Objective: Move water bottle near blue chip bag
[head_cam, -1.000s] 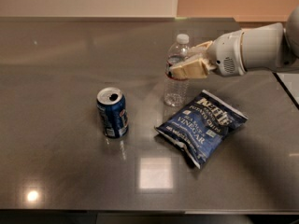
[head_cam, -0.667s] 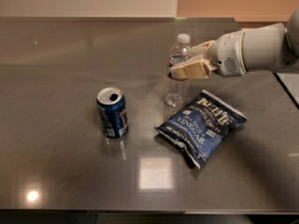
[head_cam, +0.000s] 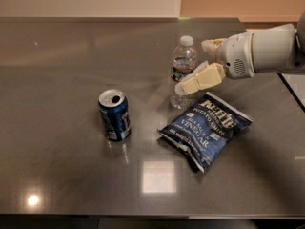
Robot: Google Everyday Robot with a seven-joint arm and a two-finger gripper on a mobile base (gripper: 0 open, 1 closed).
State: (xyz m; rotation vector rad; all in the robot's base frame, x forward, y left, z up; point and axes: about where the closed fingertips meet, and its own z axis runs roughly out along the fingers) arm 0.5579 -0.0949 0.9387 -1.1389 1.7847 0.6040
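Observation:
The water bottle, clear with a white cap and a dark label band, stands upright on the table. The blue chip bag lies flat just in front of it and to the right, a small gap away. My gripper reaches in from the right at bottle height and is open. The near finger crosses in front of the bottle's lower half. The far finger is behind and to the right of the bottle's shoulder. The bottle rests on the table by itself.
A blue soda can stands upright to the left of the bag. The dark glossy table runs to a wall at the back; its right edge is under my arm.
The gripper has spread its fingers and drawn back a little to the right. The bottle stays upright in the same spot next to the bag.

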